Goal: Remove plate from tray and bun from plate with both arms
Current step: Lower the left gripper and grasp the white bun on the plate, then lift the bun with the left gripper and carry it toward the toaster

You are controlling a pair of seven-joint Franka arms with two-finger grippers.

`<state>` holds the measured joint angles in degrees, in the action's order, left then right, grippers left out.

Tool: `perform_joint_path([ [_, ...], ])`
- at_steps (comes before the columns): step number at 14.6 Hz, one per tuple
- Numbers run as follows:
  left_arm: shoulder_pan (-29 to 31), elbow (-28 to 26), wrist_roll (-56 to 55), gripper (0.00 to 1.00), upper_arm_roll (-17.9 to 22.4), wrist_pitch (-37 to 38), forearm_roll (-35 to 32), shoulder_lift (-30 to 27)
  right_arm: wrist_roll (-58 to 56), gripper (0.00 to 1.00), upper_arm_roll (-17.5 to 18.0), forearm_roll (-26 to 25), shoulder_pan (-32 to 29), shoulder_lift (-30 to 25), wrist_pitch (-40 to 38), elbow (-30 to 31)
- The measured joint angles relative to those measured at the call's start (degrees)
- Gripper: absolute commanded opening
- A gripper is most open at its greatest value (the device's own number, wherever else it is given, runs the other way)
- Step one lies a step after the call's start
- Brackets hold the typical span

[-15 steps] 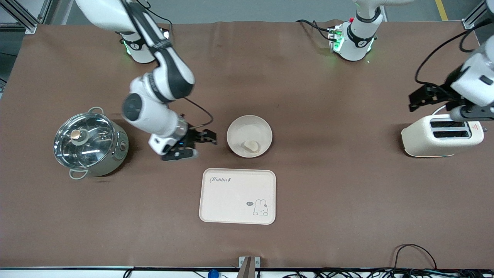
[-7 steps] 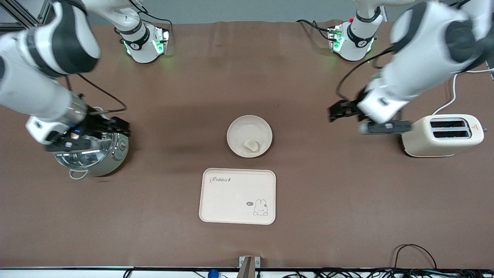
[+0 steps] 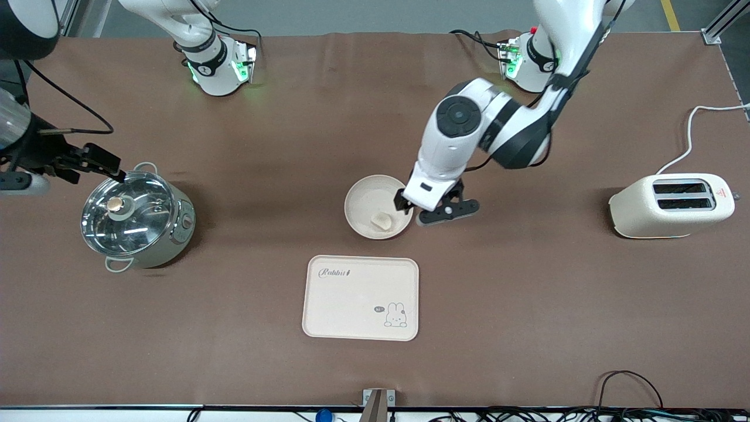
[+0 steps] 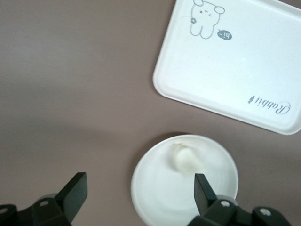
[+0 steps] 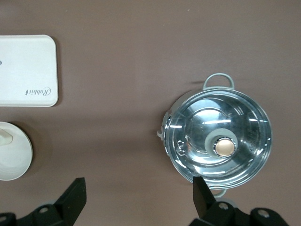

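Observation:
The round cream plate (image 3: 366,196) lies mid-table with the small pale bun (image 3: 380,221) on it, toward the edge nearer the front camera. My left gripper (image 3: 432,208) hangs open over the plate's rim on the left arm's side. In the left wrist view one finger (image 4: 205,191) is over the plate (image 4: 164,197) and the other is over bare table, with the bun (image 4: 183,158) just ahead. My right gripper (image 3: 94,162) is open and empty above the table, by the rim of the steel pot (image 3: 136,218). The right wrist view shows the right gripper (image 5: 138,197) over brown cloth.
A rectangular cream tray with a rabbit drawing (image 3: 328,305) lies nearer the front camera than the plate. The lidded pot (image 5: 218,141) stands toward the right arm's end, and a white toaster (image 3: 671,205) with its cord toward the left arm's end.
My left arm swung from the toaster to the plate's rim. My right arm pulled away from beside the plate, passed over the pot and now hangs at the pot's outer rim.

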<state>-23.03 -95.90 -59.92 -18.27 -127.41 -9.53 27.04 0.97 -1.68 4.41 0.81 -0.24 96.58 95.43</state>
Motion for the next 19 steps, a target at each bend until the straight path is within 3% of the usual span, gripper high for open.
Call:
perform_joint_path([
  [6, -6.63, 2.24, -14.55, 1.0, 0.2, -9.65, -5.53, 12.8, -3.12, 1.0, 0.05, -0.83, -1.22, -0.2, -5.14, -3.36],
  [11, -7.41, 3.46, -18.19, 0.92, 0.57, -13.67, -6.77, 17.11, -5.57, 1.0, 0.17, -2.61, -1.23, -0.79, -5.32, -3.79],
  [13, -7.35, 3.65, -18.26, 0.74, 0.65, -14.17, -6.77, 17.58, -5.7, 1.0, 0.26, -2.66, -1.23, -0.88, -5.33, -4.11],
  [15, -7.34, 3.71, -18.65, 0.34, 0.66, -14.92, -6.78, 17.86, -5.73, 1.0, 0.29, -2.69, -1.22, -0.88, -5.33, -4.29],
  [16, -7.34, 3.73, -18.97, 0.2, 0.66, -15.23, -6.91, 17.92, -5.74, 1.0, 0.29, -2.7, -1.23, -0.88, -5.33, -4.32],
  [18, -7.34, 3.83, -19.17, 0.05, 0.66, -15.51, -7.61, 17.96, -5.77, 1.0, 0.29, -2.74, -1.23, -0.88, -5.31, -4.77],
  [19, -7.33, 3.91, -19.17, 0.03, 0.66, -15.51, -8.59, 17.96, -5.79, 1.0, 0.29, -2.76, -1.23, -0.88, -5.31, -5.14],
])
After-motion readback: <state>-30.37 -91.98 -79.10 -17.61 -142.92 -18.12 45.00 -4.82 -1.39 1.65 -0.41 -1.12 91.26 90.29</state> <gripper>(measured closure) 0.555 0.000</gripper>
